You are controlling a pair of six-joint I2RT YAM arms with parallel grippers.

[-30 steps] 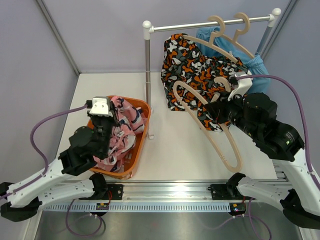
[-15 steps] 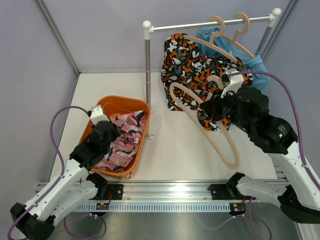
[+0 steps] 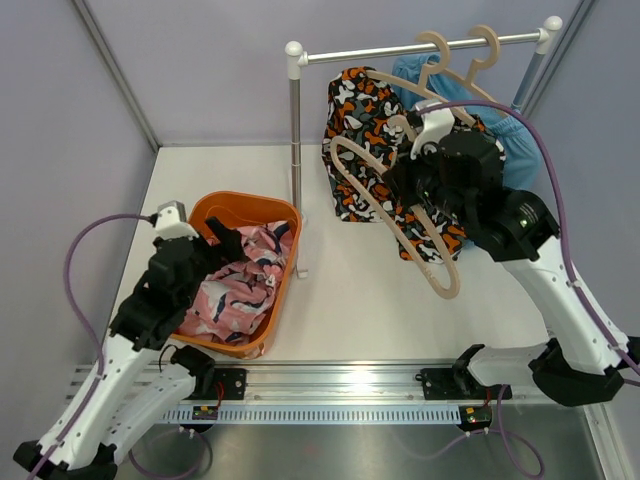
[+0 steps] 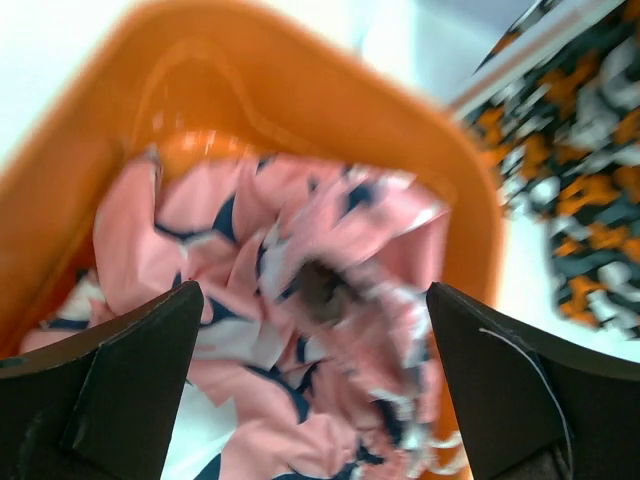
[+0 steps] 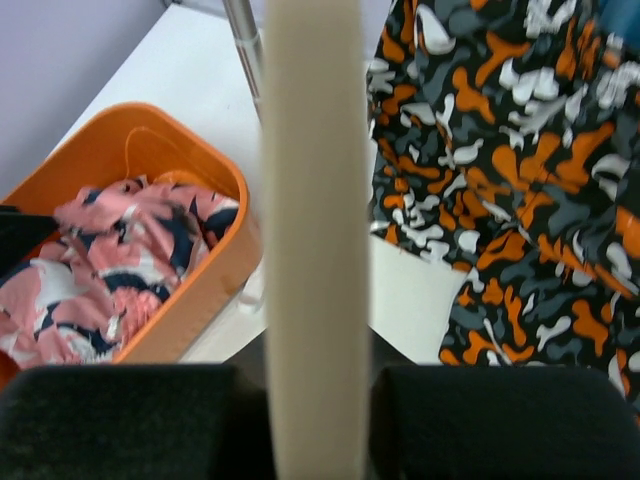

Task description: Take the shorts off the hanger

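Note:
The pink shorts lie loose in the orange basket. My left gripper hovers over the basket's left side, open and apart from the pink shorts, which show between its dark fingers. My right gripper is shut on a bare beige hanger, held up in front of the rack. That hanger runs straight up between the right gripper's jaws. The black and orange shorts hang from a hanger on the rail. The light blue shorts hang behind them.
The white-capped rail crosses the back, and its left post stands between basket and hanging clothes. Two beige hanger hooks sit on the rail. Purple cables trail from both wrists. The white table ends at the arm rail in front.
My left gripper opened, let the pink shorts drop into the basket, and moved lower. My right arm moved the bare hanger back toward the rail.

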